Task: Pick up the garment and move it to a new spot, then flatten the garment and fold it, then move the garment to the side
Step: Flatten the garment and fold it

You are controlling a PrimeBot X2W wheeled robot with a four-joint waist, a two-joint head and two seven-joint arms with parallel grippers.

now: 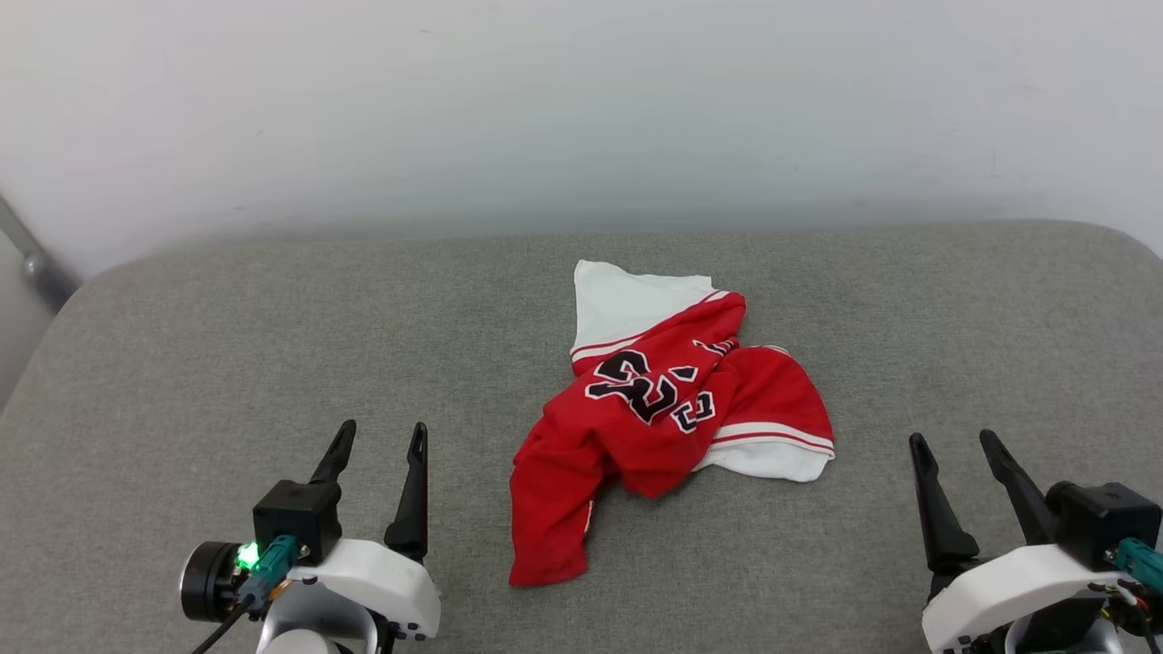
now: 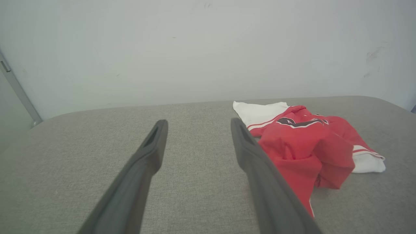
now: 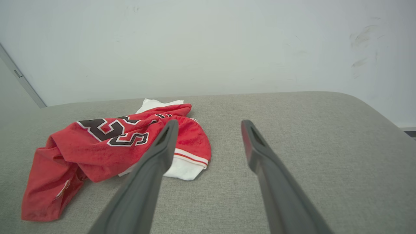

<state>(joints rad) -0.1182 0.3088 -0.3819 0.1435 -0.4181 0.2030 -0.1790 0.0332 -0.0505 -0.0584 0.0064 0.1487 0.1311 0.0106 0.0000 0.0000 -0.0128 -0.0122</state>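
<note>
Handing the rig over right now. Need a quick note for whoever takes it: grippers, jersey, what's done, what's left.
Left gripper: open, holding nothing, at the lower left of the head view, clear of the garment.
Right gripper: open, holding nothing, at the lower right, also clear of it.
Garment: crumpled in a heap on the grey padded surface, roughly midway between the two grippers.
Done: nothing yet; it lies neither flat nor folded.
Left: pick it up, move it, flatten, fold, set it aside.

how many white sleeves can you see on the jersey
2: one white sleeve at the far end of the crumpled jersey, the other at its near right; folds may hide parts.
</note>
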